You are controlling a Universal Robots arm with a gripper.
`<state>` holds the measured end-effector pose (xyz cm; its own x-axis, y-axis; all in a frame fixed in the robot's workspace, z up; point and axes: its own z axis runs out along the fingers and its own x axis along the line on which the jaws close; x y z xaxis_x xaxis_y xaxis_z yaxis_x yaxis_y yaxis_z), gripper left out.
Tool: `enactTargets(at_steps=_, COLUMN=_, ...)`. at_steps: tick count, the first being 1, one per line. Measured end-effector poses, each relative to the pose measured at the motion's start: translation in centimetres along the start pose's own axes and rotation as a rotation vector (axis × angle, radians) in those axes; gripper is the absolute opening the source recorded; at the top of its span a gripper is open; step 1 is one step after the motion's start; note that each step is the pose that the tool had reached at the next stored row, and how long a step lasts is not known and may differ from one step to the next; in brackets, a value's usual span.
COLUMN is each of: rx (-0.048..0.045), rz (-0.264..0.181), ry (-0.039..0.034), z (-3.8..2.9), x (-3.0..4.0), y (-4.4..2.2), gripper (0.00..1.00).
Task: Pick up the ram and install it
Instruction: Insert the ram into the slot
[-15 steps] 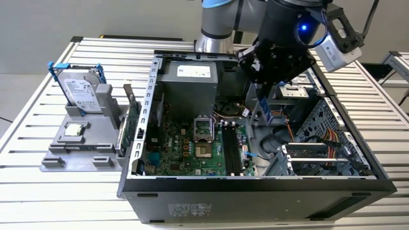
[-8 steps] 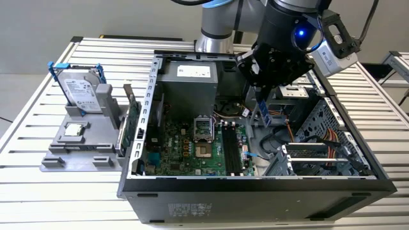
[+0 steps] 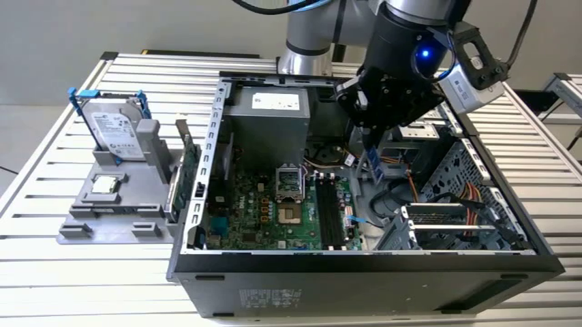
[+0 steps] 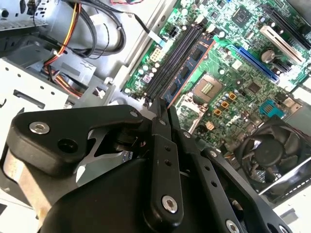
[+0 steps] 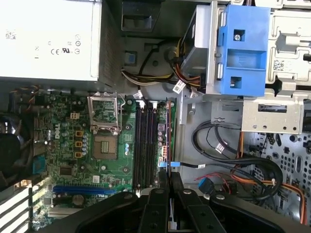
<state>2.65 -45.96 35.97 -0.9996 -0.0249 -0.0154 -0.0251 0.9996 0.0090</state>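
In the exterior view my gripper [image 3: 369, 146] hangs inside the open computer case [image 3: 364, 262], shut on the ram [image 3: 372, 165], a thin dark-blue stick pointing down. In both wrist views the ram [image 4: 189, 70] [image 5: 168, 131] runs out from between the closed fingertips [image 4: 167, 116] [image 5: 176, 182]. It lies roughly parallel to the motherboard's black slots [image 4: 172, 60] [image 5: 145, 141] and just beside them, over the board's edge. It is held above the board, not seated. The slots [image 3: 329, 214] sit to the exterior view's left of the stick.
A grey power supply [image 3: 268, 112] stands in the case's back left part. A drive cage with a blue bracket [image 5: 243, 48] and loose cables [image 5: 233, 165] lie beside the slots. The CPU socket [image 5: 104, 145] is on the slots' other side. A hard drive [image 3: 114, 129] and green card [image 3: 187, 177] stand outside the case.
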Motion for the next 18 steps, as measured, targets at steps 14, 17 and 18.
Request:
enactTargets(at_steps=14, rx=0.0103, rz=0.044, ry=-0.0001, z=1.75, x=0.03, y=-0.01, gripper=0.0)
enactTargets(at_steps=17, rx=0.0116, rz=0.06, ry=-0.0001, z=2.18, x=0.03, y=-0.02, gripper=0.0)
enactTargets(at_steps=18, rx=0.0117, rz=0.066, ry=-0.0002, z=2.27, x=0.03, y=-0.02, gripper=0.0)
